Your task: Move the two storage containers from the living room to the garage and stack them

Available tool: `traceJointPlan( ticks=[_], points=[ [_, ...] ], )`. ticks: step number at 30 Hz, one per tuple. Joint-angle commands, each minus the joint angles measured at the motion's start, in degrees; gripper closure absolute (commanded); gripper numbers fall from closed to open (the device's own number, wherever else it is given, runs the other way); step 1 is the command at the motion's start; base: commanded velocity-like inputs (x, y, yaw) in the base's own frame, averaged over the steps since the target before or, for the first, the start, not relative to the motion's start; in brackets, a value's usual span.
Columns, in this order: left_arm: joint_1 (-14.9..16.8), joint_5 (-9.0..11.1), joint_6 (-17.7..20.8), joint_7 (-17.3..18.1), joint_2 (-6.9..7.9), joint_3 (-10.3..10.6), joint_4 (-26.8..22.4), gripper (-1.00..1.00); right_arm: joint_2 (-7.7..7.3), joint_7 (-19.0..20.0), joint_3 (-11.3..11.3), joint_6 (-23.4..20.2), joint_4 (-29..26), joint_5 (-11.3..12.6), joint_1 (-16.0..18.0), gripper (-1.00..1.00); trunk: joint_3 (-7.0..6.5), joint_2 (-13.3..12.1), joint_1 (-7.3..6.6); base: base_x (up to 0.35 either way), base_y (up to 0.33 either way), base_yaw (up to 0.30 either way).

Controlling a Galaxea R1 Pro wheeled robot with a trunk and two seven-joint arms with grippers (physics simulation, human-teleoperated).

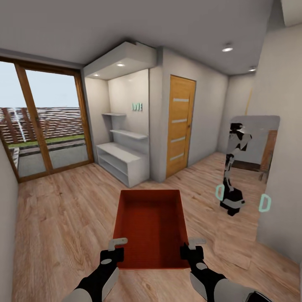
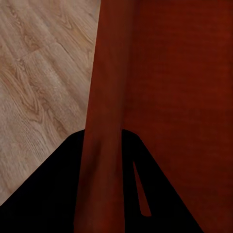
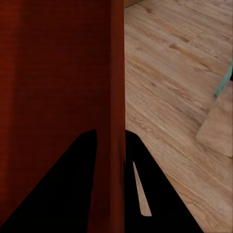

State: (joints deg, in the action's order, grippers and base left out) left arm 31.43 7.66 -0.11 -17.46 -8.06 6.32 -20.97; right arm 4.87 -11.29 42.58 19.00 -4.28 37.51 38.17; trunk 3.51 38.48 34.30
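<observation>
Between the robot's two arms, out in front of its chest, hung one orange-red storage container (image 1: pixel 151 226), lidless, its ribbed bottom showing dark inside. It was carried level above the light wood-plank floor (image 1: pixel 63 218) and touched nothing but the two grippers. The left gripper (image 1: pixel 116 247) was clamped on the container's left wall near the corner closest to the robot, and the right gripper (image 1: pixel 192 247) was clamped the same way on the right wall. From the left wrist camera I could see that wall (image 2: pixel 104 121) running straight up between the two dark fingers (image 2: pixel 48 194), one finger outside and one inside the box, pressed against it. The right wrist camera showed the matching grip: the thin red wall (image 3: pixel 114 97) pinched between its black fingers (image 3: pixel 160 194), with plank floor beyond on the outer side.

Ahead stood a white alcove with shelves (image 1: pixel 126 147) and a low white cabinet beneath, lit by small ceiling lights. Just to its right was a shut orange-wood door (image 1: pixel 180 130) with pale stripes. Off to the left, a big wood-framed glass door (image 1: pixel 46 121) looked out on a fence and some grass. On the right wall leaned a tall mirror (image 1: pixel 256 159), and in it I caught the robot's own dark reflection (image 1: pixel 233 172).
</observation>
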Motion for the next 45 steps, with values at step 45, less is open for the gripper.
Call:
traceJointPlan(
  ticks=[45],
  points=[
    [0.04,1.3,0.02,-0.29,2.87,-0.44,0.06,1.0,-0.21,-0.22,-3.3,1.74,-0.2,-0.51,0.06,1.0,0.1,0.09,0.05,0.321,0.0,-0.124]
  ],
)
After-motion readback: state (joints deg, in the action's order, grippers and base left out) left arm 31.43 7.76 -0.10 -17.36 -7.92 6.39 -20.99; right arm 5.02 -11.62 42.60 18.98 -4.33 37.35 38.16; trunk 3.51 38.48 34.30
